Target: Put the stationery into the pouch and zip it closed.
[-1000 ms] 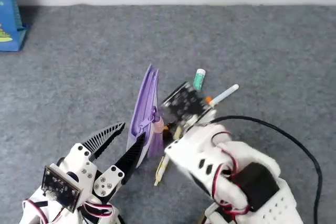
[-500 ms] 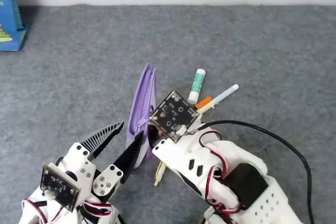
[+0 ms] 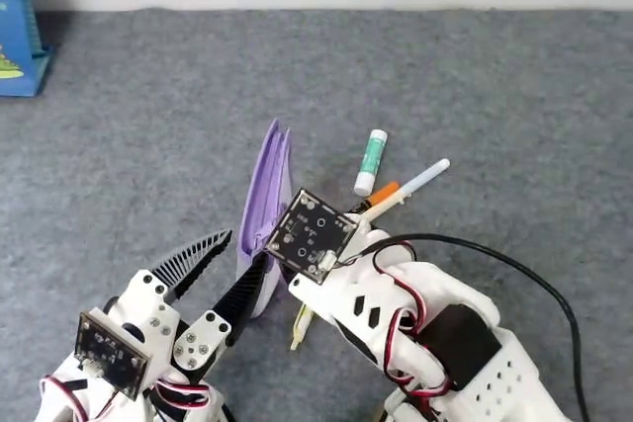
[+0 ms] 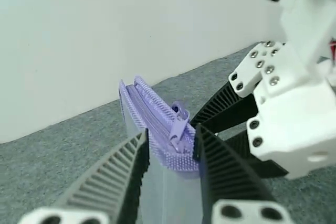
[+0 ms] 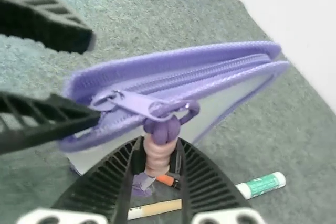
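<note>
Step in hand, as judged: zip being worked open, prior to loading. The pouch (image 3: 269, 195) is held up above the tabletop (image 3: 495, 86), zip side up, w/ its near end grasped btwn the fingers of the L hand (image 4: 170, 137). The R hand (image 5: 156, 145) is clenched on the zip pull (image 5: 157, 124), a pinkish-purple tassel hung from the slider, which sits near the L-hand end. Teeth beyond the slider look closed, tho this can't be told for sure. No stationery is seen inside. The glue stick (image 3: 371, 160) and pen (image 3: 410, 185) are lying near the pouch on the R-arm side. A pale yellow stick-like item (image 3: 302, 323) is partly hidden under the R arm.

Next move, as judged: slider to be drawn along the top edge toward the far end w/ the pull pinched, near end held firm so the pouch isn't dragged or tipped. The mouth must be left wide enough for items to be dropped in.
</note>
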